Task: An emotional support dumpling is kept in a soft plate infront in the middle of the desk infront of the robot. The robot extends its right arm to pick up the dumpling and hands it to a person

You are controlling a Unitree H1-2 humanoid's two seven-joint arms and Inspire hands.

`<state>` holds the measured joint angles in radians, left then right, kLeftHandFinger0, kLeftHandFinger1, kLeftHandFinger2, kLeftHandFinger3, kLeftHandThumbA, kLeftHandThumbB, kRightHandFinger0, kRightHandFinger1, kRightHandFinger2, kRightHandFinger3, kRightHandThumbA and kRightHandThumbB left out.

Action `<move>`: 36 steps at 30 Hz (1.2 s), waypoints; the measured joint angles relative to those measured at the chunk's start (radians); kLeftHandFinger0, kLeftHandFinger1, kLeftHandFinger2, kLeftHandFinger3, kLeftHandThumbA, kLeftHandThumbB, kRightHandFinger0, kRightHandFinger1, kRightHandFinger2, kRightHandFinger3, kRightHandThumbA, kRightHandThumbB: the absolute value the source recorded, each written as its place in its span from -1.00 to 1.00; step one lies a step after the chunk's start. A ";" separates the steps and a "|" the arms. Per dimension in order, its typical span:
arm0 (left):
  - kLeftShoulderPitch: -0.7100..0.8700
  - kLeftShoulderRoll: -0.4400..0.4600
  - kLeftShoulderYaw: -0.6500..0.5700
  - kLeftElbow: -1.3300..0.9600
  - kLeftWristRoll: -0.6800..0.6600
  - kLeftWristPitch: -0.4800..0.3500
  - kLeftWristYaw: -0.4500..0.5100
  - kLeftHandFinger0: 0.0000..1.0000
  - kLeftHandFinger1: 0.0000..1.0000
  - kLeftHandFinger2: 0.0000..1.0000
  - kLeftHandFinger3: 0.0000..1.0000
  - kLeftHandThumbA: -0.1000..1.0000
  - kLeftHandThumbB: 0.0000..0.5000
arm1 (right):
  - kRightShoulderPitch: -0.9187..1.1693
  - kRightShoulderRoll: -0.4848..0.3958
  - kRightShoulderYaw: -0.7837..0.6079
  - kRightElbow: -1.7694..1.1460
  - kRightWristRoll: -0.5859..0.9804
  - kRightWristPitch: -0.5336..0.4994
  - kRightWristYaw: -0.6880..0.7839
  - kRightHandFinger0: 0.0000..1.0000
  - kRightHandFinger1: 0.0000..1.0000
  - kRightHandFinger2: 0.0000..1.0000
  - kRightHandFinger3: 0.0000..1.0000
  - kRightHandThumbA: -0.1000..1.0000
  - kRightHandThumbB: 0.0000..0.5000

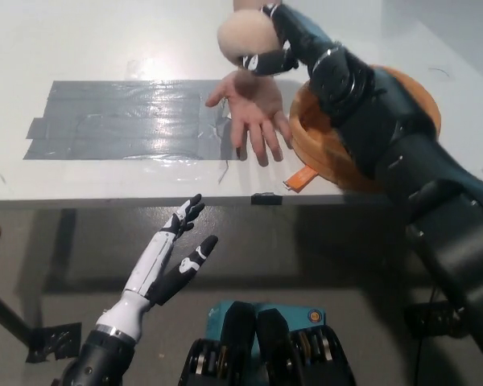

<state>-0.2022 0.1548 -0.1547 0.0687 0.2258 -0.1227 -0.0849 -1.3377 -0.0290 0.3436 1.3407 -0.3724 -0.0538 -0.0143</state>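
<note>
- Holding the dumpling (246, 36) at the upper middle of the frame, the right hand (275, 50) has its fingers wrapped round it, directly above the person's hand (253, 112), so a release would likely drop it there
- That palm lies open and upturned on the desk (80, 40), beside the grey tape patch (121, 121), ready to receive
- Right of it sits the soft plate (322, 149), partly hidden by the black arm
- Resting at lower left, below the desk edge, the left hand (173, 257) is empty, fingers spread
</note>
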 measured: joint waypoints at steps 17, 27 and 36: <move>-0.002 0.000 -0.003 0.000 0.001 0.000 0.000 1.00 1.00 1.00 1.00 0.63 -0.73 | 0.033 -0.001 0.035 0.002 -0.017 0.057 0.116 1.00 1.00 1.00 1.00 0.67 1.00; -0.006 0.000 -0.005 0.000 0.002 0.000 0.000 1.00 1.00 1.00 1.00 0.56 -0.73 | 0.027 -0.025 -0.026 -0.028 0.011 0.063 0.186 1.00 1.00 1.00 1.00 0.79 1.00; -0.009 -0.001 -0.004 0.000 -0.001 0.003 0.000 1.00 1.00 1.00 1.00 0.47 -0.62 | -0.001 -0.066 -0.159 -0.217 0.075 0.055 0.188 1.00 1.00 1.00 1.00 0.79 1.00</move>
<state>-0.2110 0.1542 -0.1590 0.0691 0.2253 -0.1201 -0.0851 -1.3387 -0.0952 0.1846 1.1237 -0.2979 0.0014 0.1737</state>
